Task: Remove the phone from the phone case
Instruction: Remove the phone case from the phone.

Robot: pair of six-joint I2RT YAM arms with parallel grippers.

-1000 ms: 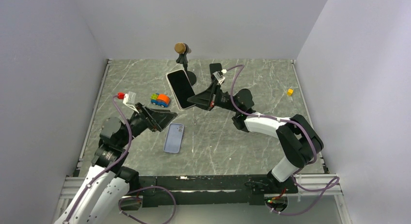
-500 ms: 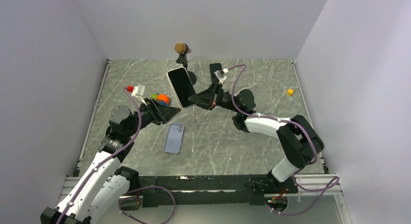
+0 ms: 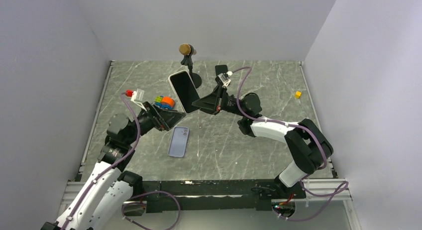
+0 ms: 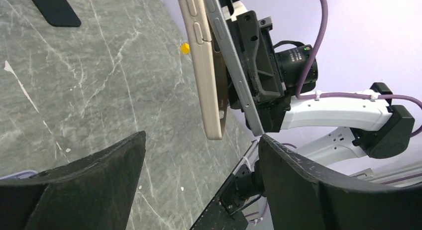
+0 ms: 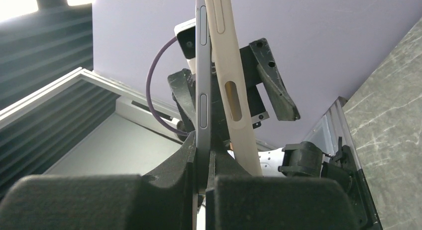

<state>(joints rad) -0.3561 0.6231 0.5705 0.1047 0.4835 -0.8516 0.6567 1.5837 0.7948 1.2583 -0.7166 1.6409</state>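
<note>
My right gripper (image 3: 198, 105) is shut on the lower edge of a phone (image 3: 183, 91) and holds it up over the table's middle, dark screen towards the camera. In the right wrist view the jaws (image 5: 206, 160) clamp the grey phone edge (image 5: 201, 65). The beige case (image 5: 226, 65) stands peeled away from the phone at the gripper end and meets it at the far end. My left gripper (image 3: 174, 119) is open and empty, just below left of the phone. Its wrist view shows the case (image 4: 206, 65) and phone edge (image 4: 234, 65) ahead of its spread fingers (image 4: 99, 180).
A lavender phone-shaped item (image 3: 178, 141) lies flat on the table below the left gripper. A small toy car (image 3: 164, 101) sits behind it. A black stand with a brown knob (image 3: 186, 51) is at the back. A yellow cube (image 3: 297, 94) lies far right.
The left arm shifted a little towards the held phone, then eased back slightly. The right gripper tipped the phone a little to the left.
</note>
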